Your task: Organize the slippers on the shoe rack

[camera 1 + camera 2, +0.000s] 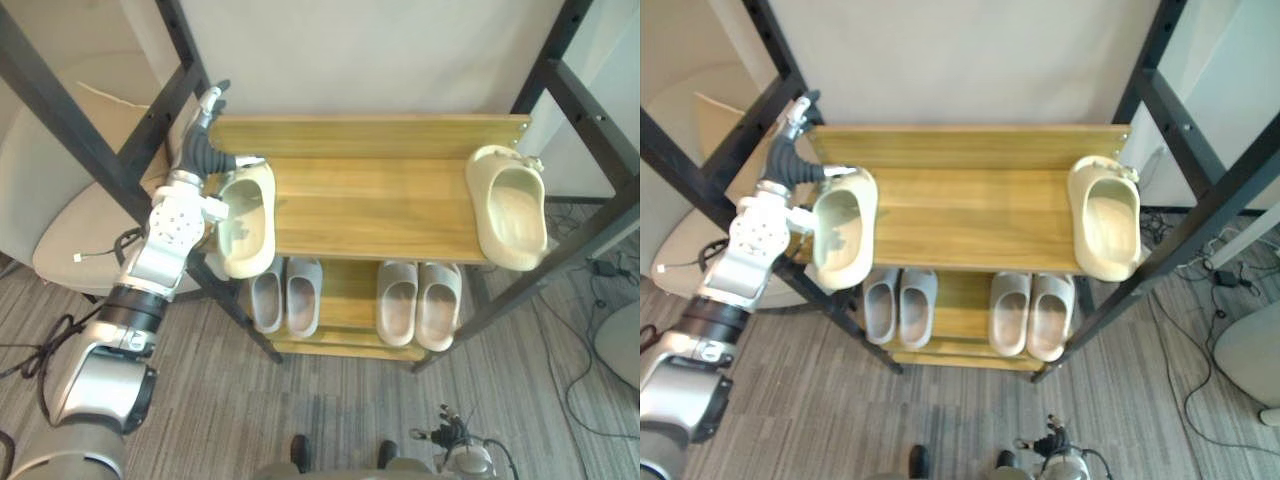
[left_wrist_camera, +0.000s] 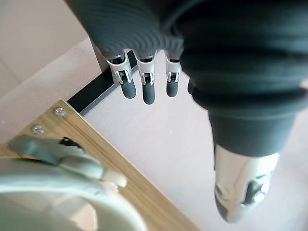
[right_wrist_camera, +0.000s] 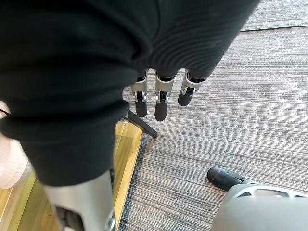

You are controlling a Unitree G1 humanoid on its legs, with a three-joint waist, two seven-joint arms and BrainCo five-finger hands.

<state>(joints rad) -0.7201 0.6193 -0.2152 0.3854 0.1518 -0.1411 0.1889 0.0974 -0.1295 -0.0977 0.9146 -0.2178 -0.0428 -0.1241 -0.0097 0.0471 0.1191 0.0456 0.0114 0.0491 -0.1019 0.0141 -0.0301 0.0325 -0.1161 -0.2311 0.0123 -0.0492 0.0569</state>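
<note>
1. My left hand (image 1: 205, 128) is at the far left corner of the top shelf (image 1: 370, 205) of the shoe rack. Its fingers (image 2: 148, 90) are straight and hold nothing.
2. My right hand (image 3: 161, 102) hangs low over the floor (image 3: 250, 96), near the foot of the rack. Its fingers are also straight and empty.
3. The two cream slippers lie on the top shelf, well apart. The left slipper (image 1: 245, 220) is at the left end, just beside my left wrist. I cannot tell if the wrist touches it. The right slipper (image 1: 510, 208) is at the right end.
4. On the lower shelf (image 1: 350, 290), two grey pairs (image 1: 286, 295) stand side by side, so I judge that only the cream pair remains to be brought together.
5. Both cream slippers reach over the near edge of the shelf. If I push the left slipper from its far end with flat fingers, it may slide toward the near side and fall to the floor.
6. My left hand is close to the black post (image 1: 185, 45) of the frame. A wide turn of the wrist may strike the post.
7. The slipper looks soft and smooth, so a weak pinch on its rim may slip.
</note>
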